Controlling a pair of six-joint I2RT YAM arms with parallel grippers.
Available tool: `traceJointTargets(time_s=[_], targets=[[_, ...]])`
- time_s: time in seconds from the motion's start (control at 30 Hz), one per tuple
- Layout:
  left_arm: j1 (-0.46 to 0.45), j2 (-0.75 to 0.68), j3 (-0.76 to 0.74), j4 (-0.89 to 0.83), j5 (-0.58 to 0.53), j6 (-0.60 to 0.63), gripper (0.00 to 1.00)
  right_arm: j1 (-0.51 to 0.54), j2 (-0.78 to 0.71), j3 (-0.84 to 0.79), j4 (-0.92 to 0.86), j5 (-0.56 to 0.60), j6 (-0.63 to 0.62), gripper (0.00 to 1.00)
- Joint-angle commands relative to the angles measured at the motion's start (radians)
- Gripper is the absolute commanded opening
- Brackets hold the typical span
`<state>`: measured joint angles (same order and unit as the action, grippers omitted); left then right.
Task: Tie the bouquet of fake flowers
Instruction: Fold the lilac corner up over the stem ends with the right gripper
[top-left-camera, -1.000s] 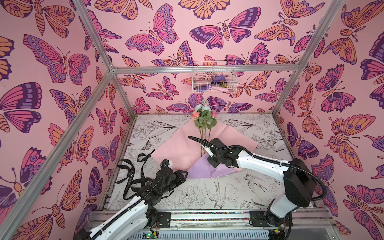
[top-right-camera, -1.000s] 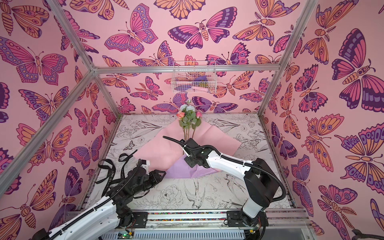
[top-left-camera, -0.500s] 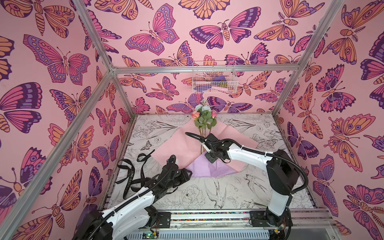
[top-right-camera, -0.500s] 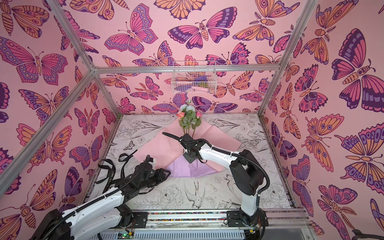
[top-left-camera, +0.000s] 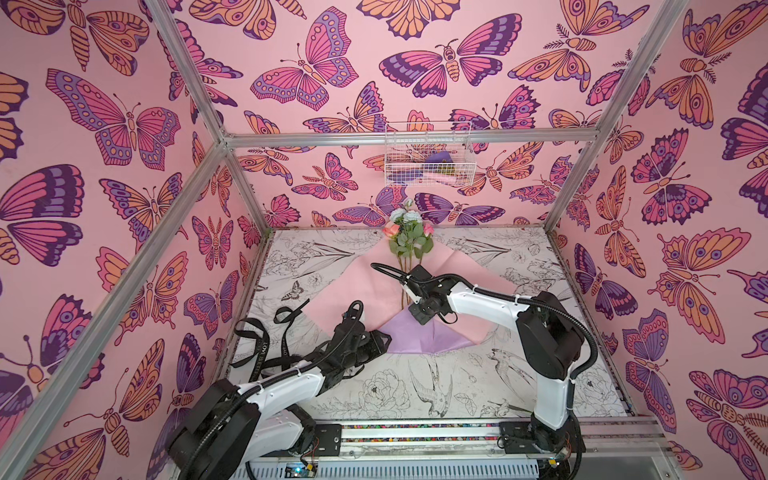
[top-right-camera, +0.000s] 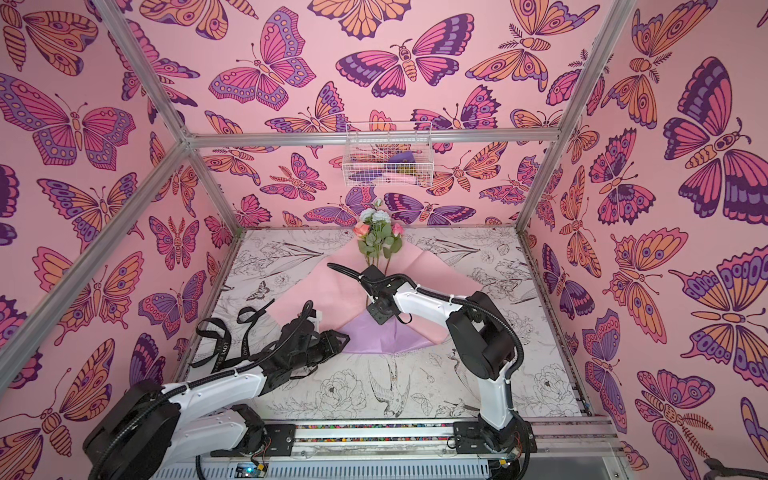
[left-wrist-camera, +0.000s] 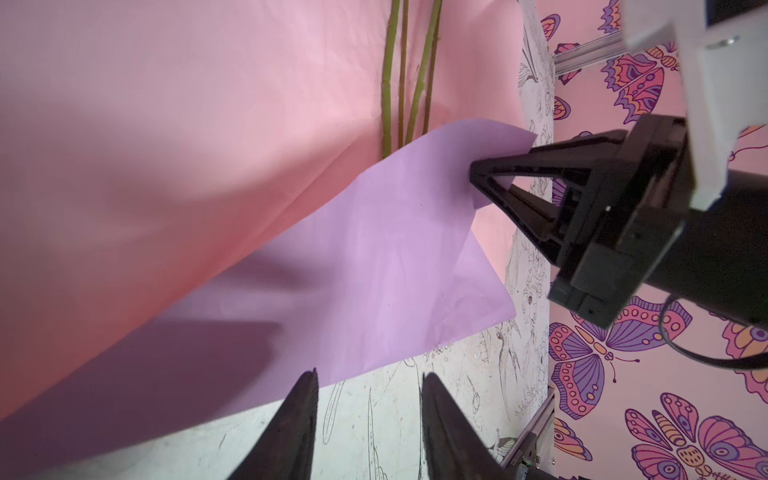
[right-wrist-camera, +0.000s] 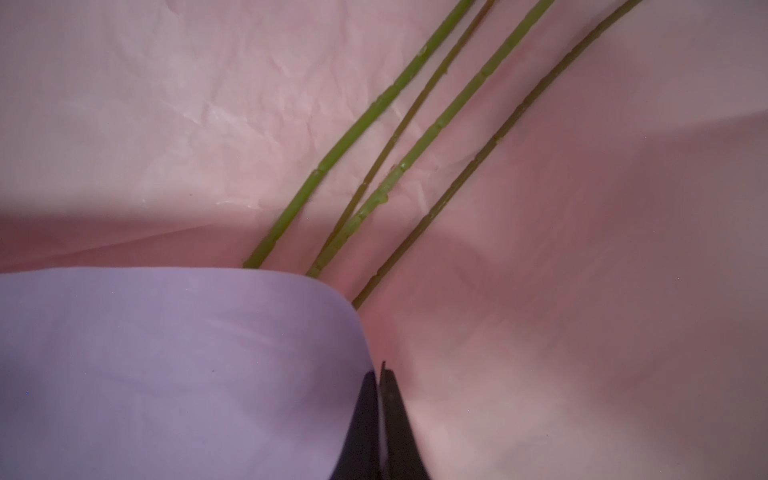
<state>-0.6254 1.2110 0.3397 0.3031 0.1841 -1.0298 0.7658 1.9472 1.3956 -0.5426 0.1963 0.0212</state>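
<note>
So the bouquet (top-left-camera: 409, 237) was lying flat mid-scene on the worktop (top-left-camera: 478, 386), blooms by the far wall.

Nearest, the left pincer (left-wrist-camera: 368, 376) sat fingers (left-wrist-camera: 297, 419) apart and empty at the near edge of the lilac flap (top-left-camera: 419, 340), black ribbon (top-left-camera: 266, 353) heaped to its left. Further in, the right pincer (left-wrist-camera: 478, 176) was clamped on that flap's corner, just beside the stems (right-wrist-camera: 374, 108) on the pink paper (top-left-camera: 357, 291).

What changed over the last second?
The left gripper, open, moved forward to the near left corner of the lilac flap. The right elbow swung in toward the middle, while the right gripper kept its pinch on the flap's tip. Nothing was grabbed or released. Flowers, pink paper and ribbon stayed put.
</note>
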Motion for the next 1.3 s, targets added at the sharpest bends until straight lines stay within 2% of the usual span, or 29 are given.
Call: traceJointTargets(time_s=[0.0, 0.3, 0.6, 0.8, 0.93, 1.13, 1.27], targets=[[0.014, 0.051, -0.001, 0.090, 0.000, 0.004, 0.43, -0.011, 0.022, 0.035, -0.025, -0.029, -0.001, 0.00], [0.054, 0.126, -0.124, 0.105, -0.042, -0.052, 0.40, -0.013, 0.071, 0.070, -0.039, -0.066, -0.001, 0.00], [0.066, 0.155, -0.138, 0.083, -0.040, -0.058, 0.39, -0.019, 0.094, 0.081, -0.060, -0.041, 0.029, 0.00], [0.066, 0.144, -0.162, 0.076, -0.061, -0.096, 0.37, -0.043, 0.100, 0.078, -0.080, -0.083, 0.077, 0.27], [0.064, 0.157, -0.156, 0.074, -0.063, -0.111, 0.34, -0.043, 0.063, 0.073, -0.095, -0.108, 0.117, 0.34], [0.058, 0.160, -0.162, 0.076, -0.080, -0.139, 0.31, -0.042, -0.038, 0.069, -0.171, -0.041, 0.215, 0.49], [0.054, 0.156, -0.169, 0.075, -0.087, -0.148, 0.30, -0.041, -0.124, 0.021, -0.207, -0.031, 0.325, 0.50]])
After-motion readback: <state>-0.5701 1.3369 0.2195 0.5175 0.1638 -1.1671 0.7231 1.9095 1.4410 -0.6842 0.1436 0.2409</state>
